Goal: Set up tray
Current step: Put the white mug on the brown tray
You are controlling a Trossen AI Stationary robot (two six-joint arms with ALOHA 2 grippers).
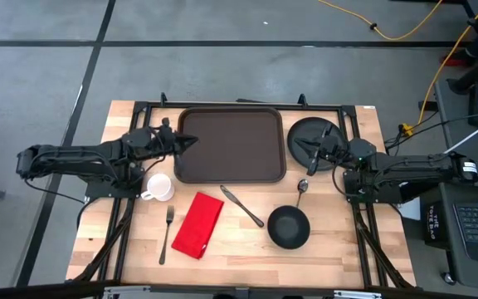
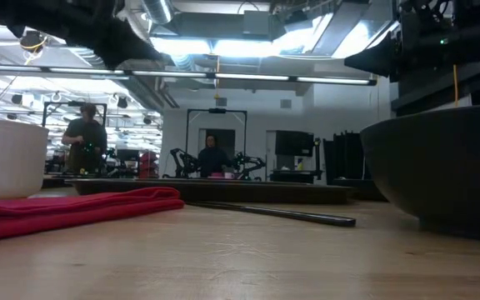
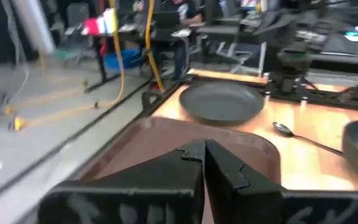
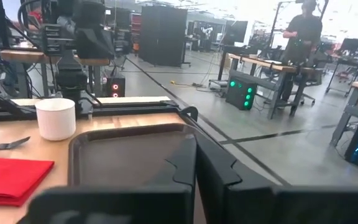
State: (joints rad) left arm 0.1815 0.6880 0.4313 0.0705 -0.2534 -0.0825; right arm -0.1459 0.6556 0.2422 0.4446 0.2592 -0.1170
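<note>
The dark brown tray (image 1: 231, 144) lies flat at the table's far middle and has nothing on it. A round black plate (image 1: 329, 126) lies just to its right. My left gripper (image 1: 194, 140) is shut and hovers at the tray's left rim, pointing right over the tray (image 3: 160, 140). My right gripper (image 1: 308, 155) is shut over the plate's left part, pointing left toward the tray (image 4: 123, 155). Neither gripper touches what lies under it.
Near the front of the tray lie a white cup (image 1: 158, 187), a fork (image 1: 167, 232), a red napkin (image 1: 197, 224), a knife (image 1: 241, 205), a spoon (image 1: 302, 189) and a black bowl (image 1: 289, 227). People stand in the room beyond the table.
</note>
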